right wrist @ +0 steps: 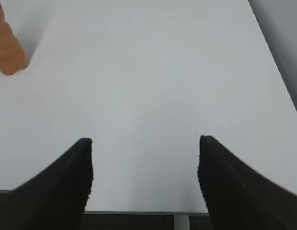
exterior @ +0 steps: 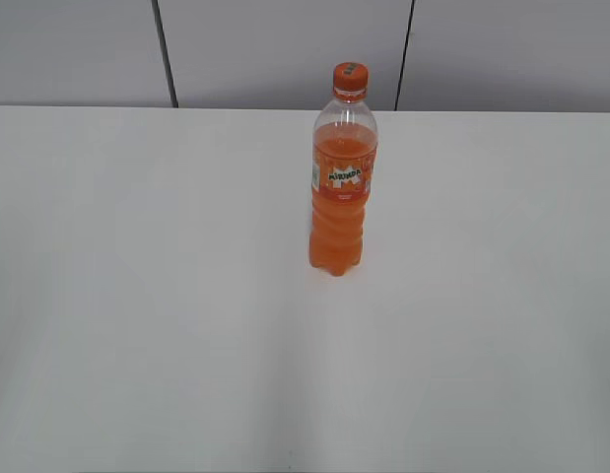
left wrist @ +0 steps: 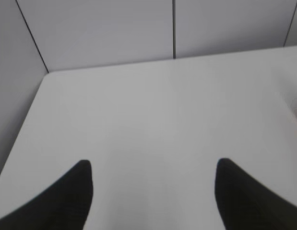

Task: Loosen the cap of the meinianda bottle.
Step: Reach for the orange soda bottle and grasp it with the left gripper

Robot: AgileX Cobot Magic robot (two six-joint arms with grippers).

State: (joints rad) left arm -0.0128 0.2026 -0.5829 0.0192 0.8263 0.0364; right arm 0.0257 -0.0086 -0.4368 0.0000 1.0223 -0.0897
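The white table [exterior: 137, 296] is filling most of every view, with grey wall panels [exterior: 285, 49] running behind its far edge in the exterior view. The meinianda bottle [exterior: 342, 177] is standing upright on the table, a little right of centre and toward the far edge, with its label logo facing the camera and orange soda reaching up into the shoulder. Only the exterior view is showing the whole bottle; the right wrist view is catching just its ridged orange lower body [right wrist: 8, 50] at the upper left corner, and the left wrist view is showing bare table and wall with no bottle. Neither arm is appearing in the exterior view. The left gripper [left wrist: 153, 179] is hanging over the table with its dark fingers spread wide and holding nothing. The right gripper [right wrist: 144, 160] is likewise gaping wide above the near table edge, well apart from the bottle. The cap [exterior: 350, 77] is sitting on the bottle's neck, untouched.
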